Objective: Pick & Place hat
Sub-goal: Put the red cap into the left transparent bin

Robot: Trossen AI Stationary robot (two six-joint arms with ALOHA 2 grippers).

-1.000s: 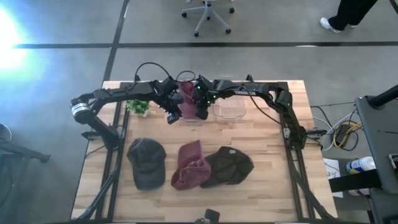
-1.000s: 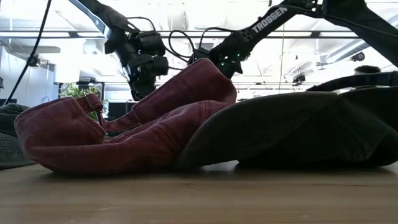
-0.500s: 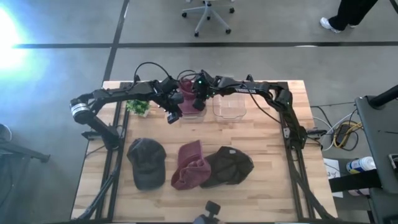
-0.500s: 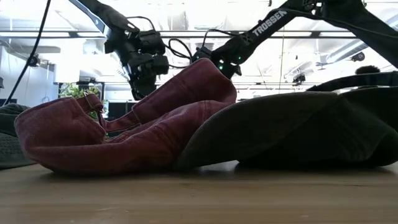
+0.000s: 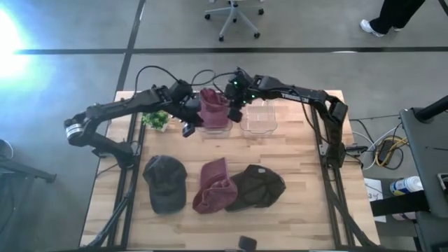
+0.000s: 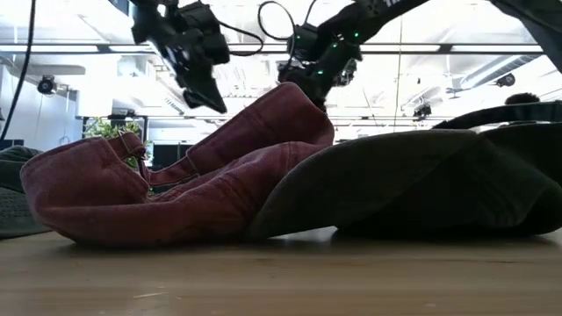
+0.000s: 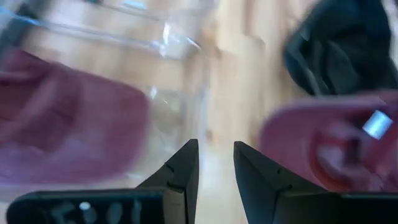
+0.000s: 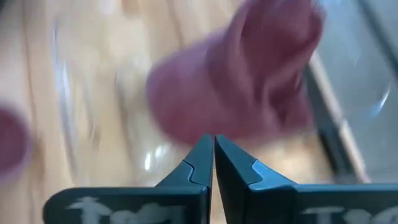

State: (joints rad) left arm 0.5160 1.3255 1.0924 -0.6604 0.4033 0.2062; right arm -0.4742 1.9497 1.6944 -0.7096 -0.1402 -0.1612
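Soft maroon hat (image 5: pixel 214 108) slumps in a clear plastic bin (image 5: pixel 215 131).

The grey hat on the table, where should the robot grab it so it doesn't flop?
Probably by the brim. The grey hat lies flat and apart from the other hats, its stiffer brim pointing toward the table's near edge. Coming straight down from above looks clear. The soft crown would likely crumple in the fingers.

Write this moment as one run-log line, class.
left tool: open, beside bin | right tool: shut, empty | maroon hat: in clear bin | table: three hats waiting
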